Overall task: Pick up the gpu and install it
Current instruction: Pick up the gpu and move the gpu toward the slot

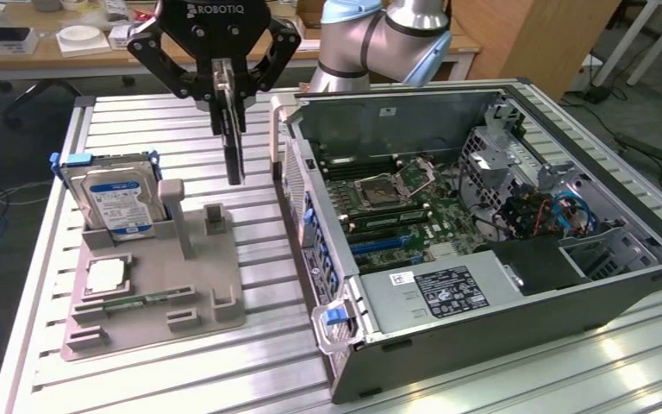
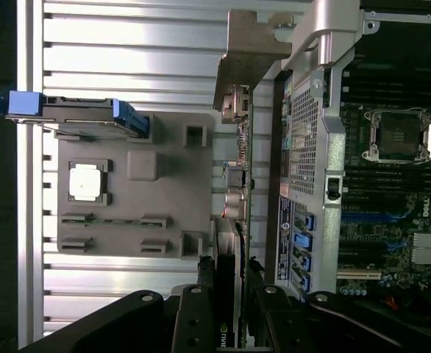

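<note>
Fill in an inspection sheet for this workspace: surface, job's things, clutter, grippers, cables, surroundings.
Surface: slatted metal table, carrying the parts.
Job's things: gpu hangs upright in the air, between the grey holder and the open computer case.
Clutter: hard drive, processor chip and memory strip sit in the holder.
Grippers: gripper, jaws shut on the gpu's top edge.
Cables: blue and red cables inside the case.
Surroundings: wooden desks behind.

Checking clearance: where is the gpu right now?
In the exterior view, the gpu hangs on edge in the gripper, between the gray parts holder on that view's left and the open computer case on its right.
</note>
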Controlling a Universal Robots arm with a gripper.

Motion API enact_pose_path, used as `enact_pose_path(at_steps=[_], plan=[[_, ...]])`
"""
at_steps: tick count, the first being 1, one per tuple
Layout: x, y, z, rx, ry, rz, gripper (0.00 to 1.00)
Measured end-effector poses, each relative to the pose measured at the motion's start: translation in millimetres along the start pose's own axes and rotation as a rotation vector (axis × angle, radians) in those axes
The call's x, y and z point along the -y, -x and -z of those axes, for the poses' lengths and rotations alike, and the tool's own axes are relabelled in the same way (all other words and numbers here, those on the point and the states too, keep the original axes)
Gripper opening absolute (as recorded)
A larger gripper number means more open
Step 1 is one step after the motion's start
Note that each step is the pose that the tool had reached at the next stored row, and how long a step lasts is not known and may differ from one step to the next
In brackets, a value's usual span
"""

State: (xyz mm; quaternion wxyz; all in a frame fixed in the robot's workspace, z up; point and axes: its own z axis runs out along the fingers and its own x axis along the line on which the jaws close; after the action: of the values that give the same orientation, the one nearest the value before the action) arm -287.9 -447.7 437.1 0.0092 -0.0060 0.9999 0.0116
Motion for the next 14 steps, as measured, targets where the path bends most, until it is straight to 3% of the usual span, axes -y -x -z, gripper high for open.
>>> enact_pose_path(at_steps=[14], plan=[[0.1, 9.7, -0.2, 0.0, 0.0, 0.0, 0.27]])
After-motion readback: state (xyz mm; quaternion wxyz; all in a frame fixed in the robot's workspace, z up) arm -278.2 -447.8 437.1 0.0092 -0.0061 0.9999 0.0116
